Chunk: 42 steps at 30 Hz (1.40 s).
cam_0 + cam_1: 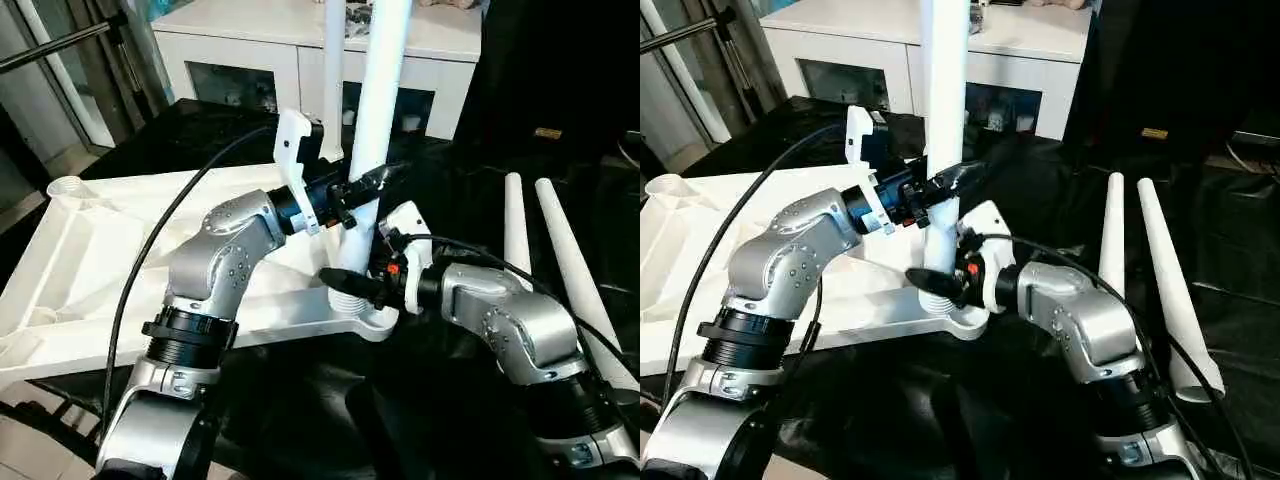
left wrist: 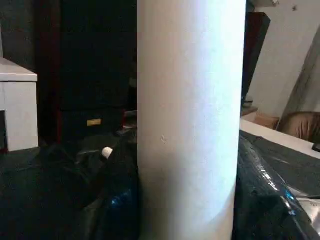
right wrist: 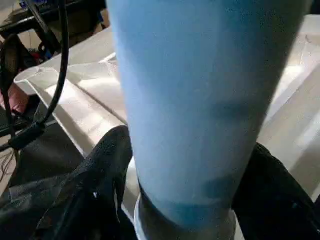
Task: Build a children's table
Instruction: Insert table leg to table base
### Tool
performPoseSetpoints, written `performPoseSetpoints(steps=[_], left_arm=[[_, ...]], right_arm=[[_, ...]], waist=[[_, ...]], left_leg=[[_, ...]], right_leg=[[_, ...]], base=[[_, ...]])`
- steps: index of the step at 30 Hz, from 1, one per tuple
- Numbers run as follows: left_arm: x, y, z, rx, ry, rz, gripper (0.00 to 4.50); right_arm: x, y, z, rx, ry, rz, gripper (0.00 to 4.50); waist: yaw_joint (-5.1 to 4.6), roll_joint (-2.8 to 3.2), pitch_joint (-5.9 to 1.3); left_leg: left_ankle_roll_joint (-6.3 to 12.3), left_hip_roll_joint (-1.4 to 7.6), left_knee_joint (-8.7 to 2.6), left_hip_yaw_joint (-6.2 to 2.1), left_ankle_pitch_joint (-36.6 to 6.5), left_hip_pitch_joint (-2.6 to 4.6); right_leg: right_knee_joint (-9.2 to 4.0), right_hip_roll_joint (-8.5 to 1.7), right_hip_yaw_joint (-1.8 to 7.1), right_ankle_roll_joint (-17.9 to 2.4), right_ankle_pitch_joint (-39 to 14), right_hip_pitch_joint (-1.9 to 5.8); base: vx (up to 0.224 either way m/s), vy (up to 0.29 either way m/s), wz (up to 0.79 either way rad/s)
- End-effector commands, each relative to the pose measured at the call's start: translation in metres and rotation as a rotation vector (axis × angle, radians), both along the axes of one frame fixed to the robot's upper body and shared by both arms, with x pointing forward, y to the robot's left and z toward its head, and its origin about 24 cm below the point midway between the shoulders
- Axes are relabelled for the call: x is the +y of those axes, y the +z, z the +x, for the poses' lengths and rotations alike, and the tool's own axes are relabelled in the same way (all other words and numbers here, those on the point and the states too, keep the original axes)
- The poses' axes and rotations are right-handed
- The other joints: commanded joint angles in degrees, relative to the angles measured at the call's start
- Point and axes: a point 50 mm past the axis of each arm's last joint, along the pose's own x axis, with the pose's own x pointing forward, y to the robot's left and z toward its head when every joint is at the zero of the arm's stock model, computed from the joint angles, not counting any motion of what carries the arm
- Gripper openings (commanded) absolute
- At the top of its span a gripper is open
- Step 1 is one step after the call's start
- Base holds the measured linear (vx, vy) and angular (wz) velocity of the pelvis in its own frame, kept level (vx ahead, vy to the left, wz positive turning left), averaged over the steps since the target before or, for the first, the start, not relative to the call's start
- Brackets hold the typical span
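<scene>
Tabletop (image 1: 120,250) lies underside up on the black-draped counter (image 1: 1040,180), and one upright leg (image 1: 378,110) is held just off its corner socket (image 1: 362,315) at about 5 o'clock of the slab. The left gripper (image 1: 368,183) is clamped round this leg partway up, while the right gripper (image 1: 350,283) straddles its threaded foot, whether gripping or slack I cannot tell. Two spare legs (image 1: 1140,270) lie at 3 o'clock; the tubes look light, stiff and slick, best held low near the socket.
</scene>
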Motion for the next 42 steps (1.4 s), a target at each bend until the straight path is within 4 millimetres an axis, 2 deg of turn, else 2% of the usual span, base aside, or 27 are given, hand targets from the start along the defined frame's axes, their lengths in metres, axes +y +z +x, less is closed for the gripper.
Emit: performPoseSetpoints(steps=[1,6,7,10,12,18,21,22,23,25,27,28,30,32,36,40,42], left_arm=[[0.0,0.004,-0.002,-0.022,-0.013,-0.002,1.8],[0.0,0.004,-0.002,-0.022,-0.014,-0.001,1.8],[0.0,0.004,-0.002,-0.022,-0.014,-0.001,1.8],[0.0,0.004,-0.002,-0.021,-0.015,-0.003,1.8],[0.0,0.004,-0.002,-0.021,-0.016,-0.003,1.8],[0.0,0.006,-0.002,-0.021,-0.019,-0.006,1.8],[0.002,0.004,0.001,0.009,0.024,0.003,1.8],[0.003,0.003,0.006,0.045,0.072,0.003,2.36],[0.004,0.002,0.009,0.07,0.106,0.003,2.5],[0.005,0.004,0.008,0.099,0.062,-0.048,2.52],[0.005,0.006,0.006,0.087,0.034,-0.067,2.78],[0.006,0.006,0.004,0.075,0.044,-0.075,2.95],[0.007,0.006,0.003,0.061,0.059,-0.099,2.97],[0.009,0.011,0.003,0.056,0.082,-0.165,3.32],[0.018,0.024,0.002,0.054,0.133,-0.317,3.35],[0.026,0.027,-0.004,0.018,0.143,-0.361,3.35],[0.03,0.027,-0.004,0.017,0.156,-0.375,3.35]], right_arm=[[0.0,0.007,0.004,-0.029,-0.01,0.011,2.89],[-0.001,0.007,0.004,-0.028,-0.016,0.01,2.89],[-0.002,0.007,0.004,-0.026,-0.014,0.01,2.62],[-0.002,0.006,0.003,-0.022,-0.012,0.011,2.5],[-0.001,0.006,0.003,-0.021,-0.011,0.012,2.2],[0.0,0.006,0.003,-0.018,-0.006,0.021,1.95],[0.0,0.006,0.003,-0.019,-0.006,0.023,1.93],[0.0,0.006,0.003,-0.02,-0.007,0.025,1.93],[0.0,0.006,0.003,-0.02,-0.008,0.026,1.92],[0.0,0.006,0.003,-0.022,-0.012,0.029,1.91],[-0.001,0.007,0.003,-0.026,-0.016,0.034,1.9],[-0.001,0.008,0.003,-0.038,-0.028,0.051,1.9],[0.0,0.011,0.004,-0.059,-0.043,0.077,1.9],[-0.001,0.014,0.004,-0.082,-0.068,0.116,1.89],[-0.004,0.021,0.004,-0.123,-0.133,0.202,1.89],[-0.009,0.02,0.004,-0.155,-0.204,0.217,1.89],[-0.011,0.02,0.005,-0.17,-0.235,0.217,1.89]], waist=[[0.07,-0.86,-4.44],[0.04,-0.9,-4.5],[0.06,-0.87,-4.51],[0.05,-0.8,-4.52],[0.04,-0.84,-4.49],[0.09,-0.83,-4.48],[0.05,-0.57,-4.49],[0.0,-0.67,-4.5],[-0.02,-0.73,-4.46],[0.1,-0.74,-4.46],[0.1,-0.75,-4.51],[0.16,-0.22,-4.52],[0.05,-0.46,-4.49],[0.06,-0.63,-4.49],[0.12,-0.55,-4.46],[-0.04,-0.4,-4.28],[-0.06,-0.26,-4.3]], left_leg=[[1.27,0.53,-3.57,0.07,-7.9,0.18],[1.34,0.51,-3.51,0.08,-7.4,0.15],[1.36,0.53,-3.5,0.08,-7.4,0.18],[1.37,0.53,-3.5,0.06,-7.4,0.19],[1.31,0.52,-3.5,0.09,-7.7,0.2],[1.26,0.48,-3.5,0.08,-7.9,0.16],[1.07,0.52,-3.51,0.02,-8.0,0.18],[0.9,0.52,-3.48,0.06,-8.3,0.22],[0.92,0.47,-3.47,0.06,-8.4,0.16],[0.97,0.38,-3.42,0.07,-8.4,0.19],[1.1,0.36,-3.44,0.02,-8.1,0.1],[1.07,0.41,-3.43,-0.05,-8.3,0.18],[1.11,0.43,-3.51,-0.03,-8.8,0.17],[0.86,0.48,-3.52,-0.01,-9.2,0.18],[1.19,0.57,-3.56,-0.03,-9.6,0.12],[1.05,0.48,-3.73,-0.04,-10.4,0.18],[0.89,0.45,-3.75,-0.04,-10.4,0.22]], right_leg=[[-3.97,-2.08,2.49,-9.6,-12.5,3.65],[-3.88,-2.08,2.51,-9.8,-11.7,3.71],[-3.88,-2.1,2.51,-9.9,-11.6,3.69],[-3.82,-2.07,2.5,-10.1,-11.3,3.71],[-3.88,-2.07,2.51,-10.1,-11.5,3.7],[-3.95,-2.11,2.49,-9.8,-12.2,3.73],[-3.86,-2.05,2.48,-9.8,-11.8,3.69],[-3.79,-2.0,2.47,-10.0,-11.5,3.71],[-3.82,-1.99,2.45,-10.0,-11.6,3.76],[-3.98,-2.07,2.42,-10.0,-12.6,3.73],[-3.96,-2.06,2.39,-9.8,-12.6,3.78],[-3.93,-2.1,2.41,-10.0,-12.4,3.68],[-4.1,-2.04,2.37,-9.8,-12.5,3.69],[-4.08,-2.1,2.37,-9.9,-12.8,3.69],[-4.07,-2.15,2.31,-10.7,-12.3,3.7],[-4.44,-1.92,2.27,-8.9,-14.5,3.61],[-4.47,-1.95,2.28,-8.6,-15.0,3.51]], base=[[0.0,0.0,0.0],[0.0,0.0,0.0],[0.0,0.0,0.0],[0.0,0.0,0.0],[0.0,0.0,0.0],[0.0,0.0,0.0],[0.0,0.0,0.0],[0.0,0.0,0.0],[0.0,0.0,0.0],[0.0,0.0,0.0],[0.0,0.0,0.0],[0.0,0.0,0.0],[0.0,0.0,0.0],[0.0,0.0,0.0],[0.0,0.0,0.0],[0.0,0.0,0.0],[0.0,0.0,0.0]])
